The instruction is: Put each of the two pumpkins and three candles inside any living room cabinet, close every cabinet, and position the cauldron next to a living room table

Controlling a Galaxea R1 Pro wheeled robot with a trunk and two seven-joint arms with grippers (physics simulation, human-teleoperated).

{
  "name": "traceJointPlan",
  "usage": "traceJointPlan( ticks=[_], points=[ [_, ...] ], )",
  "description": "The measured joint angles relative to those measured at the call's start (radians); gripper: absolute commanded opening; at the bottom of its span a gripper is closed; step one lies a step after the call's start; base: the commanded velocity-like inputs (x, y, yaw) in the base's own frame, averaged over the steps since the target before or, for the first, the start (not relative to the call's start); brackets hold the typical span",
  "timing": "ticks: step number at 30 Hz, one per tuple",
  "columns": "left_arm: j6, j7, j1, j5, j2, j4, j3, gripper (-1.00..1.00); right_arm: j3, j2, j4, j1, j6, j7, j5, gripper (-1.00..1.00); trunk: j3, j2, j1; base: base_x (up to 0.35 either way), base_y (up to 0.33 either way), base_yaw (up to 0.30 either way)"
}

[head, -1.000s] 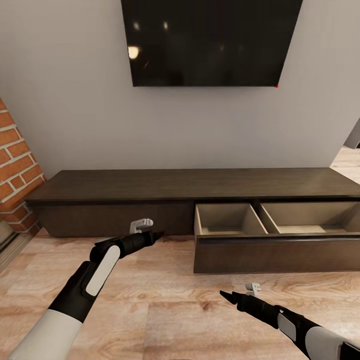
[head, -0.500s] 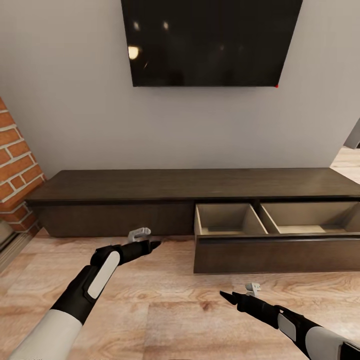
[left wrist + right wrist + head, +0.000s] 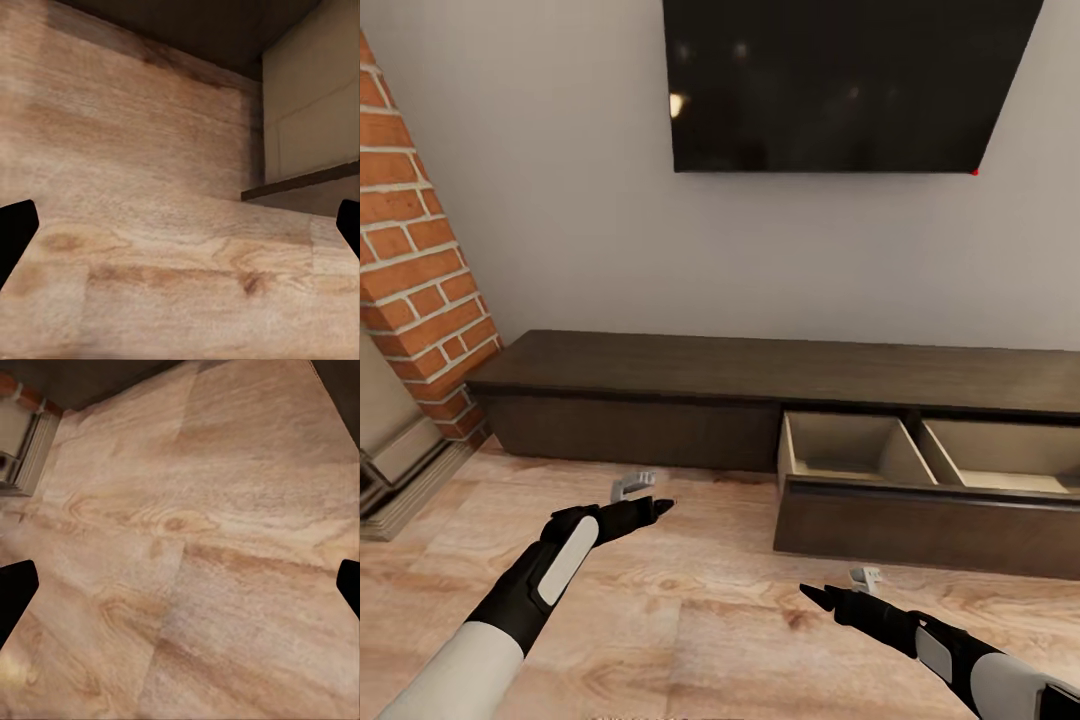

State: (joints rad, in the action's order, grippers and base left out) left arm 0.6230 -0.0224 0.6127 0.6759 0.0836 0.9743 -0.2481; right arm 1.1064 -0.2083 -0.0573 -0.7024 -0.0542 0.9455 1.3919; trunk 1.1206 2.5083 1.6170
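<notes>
Looking from the head: the dark TV console point(image 3: 660, 365) runs along the wall, its drawer point(image 3: 920, 500) at three o'clock pulled open, pale inside. The left gripper point(image 3: 650, 500) and right gripper point(image 3: 835, 590) hang over the wood floor point(image 3: 690, 640), empty. Both wrist views: fingertips wide apart over floorboards.

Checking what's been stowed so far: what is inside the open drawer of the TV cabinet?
The open drawer of the cabinet shows two pale wood compartments, both bare where visible. Its dark front panel hides the near part of each floor, so something small there cannot be ruled out.
</notes>
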Motion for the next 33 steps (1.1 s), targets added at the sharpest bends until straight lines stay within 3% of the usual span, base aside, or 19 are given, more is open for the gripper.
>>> traceJointPlan(
  ticks=[3,5,9,14,29,33],
  points=[
    [-0.048,0.000,0.000,0.000,-0.001,-0.065,-0.001,1.00,0.000,0.000,-0.001,0.000,0.000,-0.027,0.000,1.00,0.000,0.000,0.000,0.000,0.000,0.285],
    [-0.077,0.001,0.000,0.000,-0.001,-0.107,-0.001,1.00,0.000,0.000,-0.003,0.000,0.002,-0.099,-0.012,1.00,0.000,0.000,0.000,0.000,0.000,0.283],
    [-0.128,0.004,0.000,0.001,-0.001,-0.178,0.000,1.00,-0.001,0.000,-0.009,0.000,0.003,-0.175,-0.112,1.00,-0.003,0.000,0.000,0.000,0.000,0.273],
    [-0.154,0.003,0.000,0.001,-0.002,-0.207,-0.001,1.00,-0.003,0.000,-0.011,0.000,0.002,-0.187,-0.174,1.00,-0.006,0.000,0.000,0.000,0.000,0.266],
    [-0.171,0.002,0.000,0.002,-0.007,-0.311,-0.004,1.00,-0.003,0.002,-0.011,0.000,0.005,-0.196,-0.190,1.00,-0.019,0.000,0.000,0.000,0.000,0.251],
    [-0.250,0.005,0.000,0.004,-0.009,-0.350,-0.006,1.00,-0.002,0.002,-0.011,0.000,0.003,-0.200,-0.191,1.00,-0.023,0.000,0.000,0.000,0.000,0.239]
  ],
)
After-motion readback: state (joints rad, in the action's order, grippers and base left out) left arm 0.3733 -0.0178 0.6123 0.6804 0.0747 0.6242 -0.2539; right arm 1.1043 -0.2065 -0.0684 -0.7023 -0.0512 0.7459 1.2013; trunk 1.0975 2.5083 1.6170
